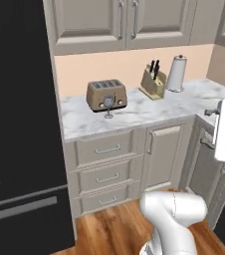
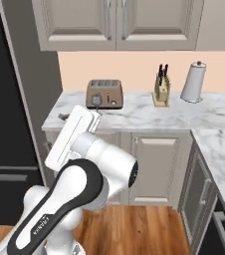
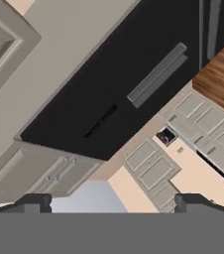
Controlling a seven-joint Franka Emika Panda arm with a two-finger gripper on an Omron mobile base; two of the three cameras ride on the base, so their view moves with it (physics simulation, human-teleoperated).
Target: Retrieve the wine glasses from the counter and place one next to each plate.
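Gripper [image 3: 112,201] fingers spread, empty, aimed at fridge and cabinets, not the counter [image 1: 134,112]. Wine glass [image 1: 108,105] upright, stem vertical, a little in front of the toaster [image 1: 106,94], centre-left of left base view. Right base view puts the hand lower left of the toaster, glass nearly lost.

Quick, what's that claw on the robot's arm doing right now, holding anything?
Gripper: open, fingertips spread wide with nothing between them. The wine glass stands untouched on the counter.
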